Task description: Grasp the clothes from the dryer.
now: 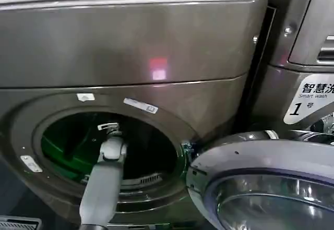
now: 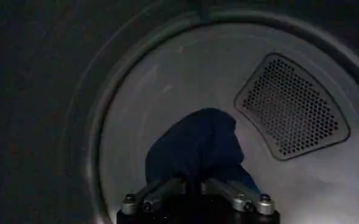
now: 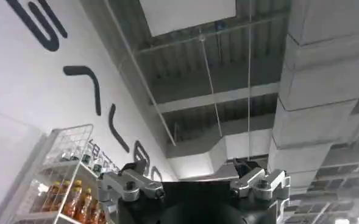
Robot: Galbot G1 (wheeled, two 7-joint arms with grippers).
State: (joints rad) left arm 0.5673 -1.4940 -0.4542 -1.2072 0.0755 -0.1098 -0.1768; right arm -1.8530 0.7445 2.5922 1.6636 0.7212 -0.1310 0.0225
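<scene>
The dryer [image 1: 130, 47] is the big bronze-grey front-loader, and its round porthole [image 1: 112, 146] stands open. My left arm reaches through the porthole, with the left gripper [image 1: 109, 129] inside the drum. In the left wrist view the left gripper [image 2: 191, 182] is shut on the clothes [image 2: 194, 143], a small dark blue bundle bunched up between the fingers in front of the drum's pale back wall [image 2: 136, 91]. My right gripper [image 3: 194, 173] is open, holds nothing and points up at a ceiling, away from the dryer.
The grey-rimmed glass door [image 1: 261, 188] hangs open at the lower right, close to the porthole. A second machine [image 1: 302, 42] with a white "1" sticker [image 1: 308, 102] stands to the right. A perforated vent panel [image 2: 292, 106] sits in the drum's back wall.
</scene>
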